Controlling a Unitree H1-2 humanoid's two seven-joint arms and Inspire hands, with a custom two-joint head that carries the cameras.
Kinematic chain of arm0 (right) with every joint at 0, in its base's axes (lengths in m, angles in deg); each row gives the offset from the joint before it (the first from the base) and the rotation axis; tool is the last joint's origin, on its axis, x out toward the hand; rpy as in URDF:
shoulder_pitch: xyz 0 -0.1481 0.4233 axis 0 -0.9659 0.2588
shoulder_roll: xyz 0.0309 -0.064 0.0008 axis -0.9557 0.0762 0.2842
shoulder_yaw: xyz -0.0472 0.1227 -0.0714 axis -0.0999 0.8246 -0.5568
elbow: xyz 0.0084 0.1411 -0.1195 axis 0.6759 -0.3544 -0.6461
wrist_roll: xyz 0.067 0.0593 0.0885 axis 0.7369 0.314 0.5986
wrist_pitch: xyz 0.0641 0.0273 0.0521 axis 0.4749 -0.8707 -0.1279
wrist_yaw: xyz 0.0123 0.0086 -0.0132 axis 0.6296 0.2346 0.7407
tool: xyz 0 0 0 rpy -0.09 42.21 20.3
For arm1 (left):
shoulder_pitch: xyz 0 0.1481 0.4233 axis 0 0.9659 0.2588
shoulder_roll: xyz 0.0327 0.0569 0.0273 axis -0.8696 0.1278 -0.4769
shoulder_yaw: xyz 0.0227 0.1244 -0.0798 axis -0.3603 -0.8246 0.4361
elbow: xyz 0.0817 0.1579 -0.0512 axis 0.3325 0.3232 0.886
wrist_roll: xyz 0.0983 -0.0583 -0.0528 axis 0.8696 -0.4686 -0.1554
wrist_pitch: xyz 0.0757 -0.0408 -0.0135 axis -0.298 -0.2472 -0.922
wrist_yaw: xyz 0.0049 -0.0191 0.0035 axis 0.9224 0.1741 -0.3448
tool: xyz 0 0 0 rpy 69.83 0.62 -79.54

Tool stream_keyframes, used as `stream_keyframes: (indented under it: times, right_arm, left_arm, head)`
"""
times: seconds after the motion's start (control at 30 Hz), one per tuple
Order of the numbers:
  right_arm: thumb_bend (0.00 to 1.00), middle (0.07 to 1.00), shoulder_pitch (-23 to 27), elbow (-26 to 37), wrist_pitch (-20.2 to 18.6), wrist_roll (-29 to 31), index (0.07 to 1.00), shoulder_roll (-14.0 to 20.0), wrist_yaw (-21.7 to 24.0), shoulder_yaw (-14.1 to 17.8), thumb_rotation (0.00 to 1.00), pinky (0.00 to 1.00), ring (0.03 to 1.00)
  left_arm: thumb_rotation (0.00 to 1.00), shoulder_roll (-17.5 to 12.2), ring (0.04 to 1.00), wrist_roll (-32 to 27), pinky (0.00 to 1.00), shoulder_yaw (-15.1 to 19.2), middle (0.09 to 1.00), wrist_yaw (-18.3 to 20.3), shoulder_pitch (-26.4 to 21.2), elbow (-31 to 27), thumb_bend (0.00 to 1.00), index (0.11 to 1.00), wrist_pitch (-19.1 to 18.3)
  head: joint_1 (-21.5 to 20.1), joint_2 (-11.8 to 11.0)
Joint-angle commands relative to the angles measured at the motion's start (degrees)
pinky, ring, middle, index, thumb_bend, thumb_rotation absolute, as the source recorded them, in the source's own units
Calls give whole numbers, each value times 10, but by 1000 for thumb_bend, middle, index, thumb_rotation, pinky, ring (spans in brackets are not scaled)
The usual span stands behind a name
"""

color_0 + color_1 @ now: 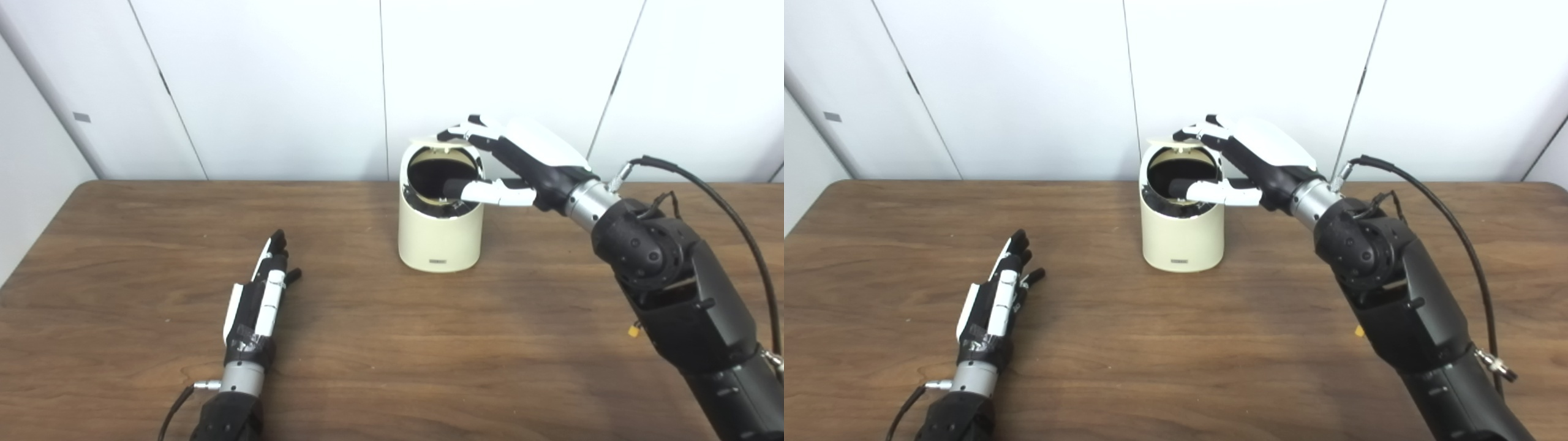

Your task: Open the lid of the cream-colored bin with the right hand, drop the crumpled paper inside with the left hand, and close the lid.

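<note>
Left eye view shows a cream-coloured cylindrical plastic bin (pixel 439 236) standing upright toward the back of a brown wood-grain table (pixel 392 343), just before a wall of white panels (pixel 269 79). A small grey label (pixel 438 262) sits low on the bin's front; its writing is too small to read. The thin cream lid (pixel 430 140) is tipped up at the back rim, leaving the dark, slanted mouth open.

The right hand (pixel 520 165), black and white, is at the top of the bin: its fingers (pixel 462 131) rest against the raised lid's upper edge, while the thumb reaches across the open mouth from the right, partly blocking it. It grips nothing firmly that can be seen; the fingers and thumb are spread apart around the lid and rim.

The left hand (pixel 995 297) lies low over the table well to the left of the bin, fingers stretched forward and close together, holding nothing. Crumpled paper shows nowhere; the bin's inside is too dark to judge.

A black cable (pixel 1451 226) loops behind the right forearm.
</note>
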Motion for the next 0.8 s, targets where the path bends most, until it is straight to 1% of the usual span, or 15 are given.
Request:
stream_keyframes:
  times: [0.0, 0.17, 0.23, 0.4, 0.57, 0.77]
  right_arm:
    - [611, 920, 15, 24, 12, -8, 865, 7, 0, -1, 1000, 938, 1000]
    - [606, 933, 7, 24, 18, -13, 881, 6, 12, -19, 1000, 980, 1000]
    - [618, 942, 5, 25, 12, -15, 883, 5, 19, -24, 1000, 996, 1000]
    - [659, 946, -1, 27, 16, -32, 880, 5, 25, -35, 1000, 1000, 1000]
    - [665, 962, -7, 29, 24, -51, 885, 4, 20, -44, 1000, 1000, 1000]
    - [646, 973, -15, 34, 27, -63, 881, 2, 21, -47, 1000, 1000, 1000]
  left_arm:
    - [900, 1, 1000, 2, 870, -8, 1000, 5, 14, 2, 670, 1000, -11]
    - [893, 2, 1000, 3, 884, -9, 1000, 4, 15, 0, 678, 1000, -15]
    - [894, 2, 1000, 7, 890, -10, 1000, 2, 15, -1, 679, 1000, -18]
    - [898, 2, 1000, 10, 907, -11, 1000, 1, 15, -3, 686, 1000, -22]
    - [894, 2, 1000, 13, 983, -13, 1000, -1, 13, -6, 686, 1000, -25]
    - [894, 2, 1000, 18, 982, -14, 1000, -5, 14, -8, 695, 1000, -21]
  head:
    - [1, 3]
    - [3, 5]
    - [3, 6]
    - [3, 7]
    - [5, 10]
    - [6, 12]
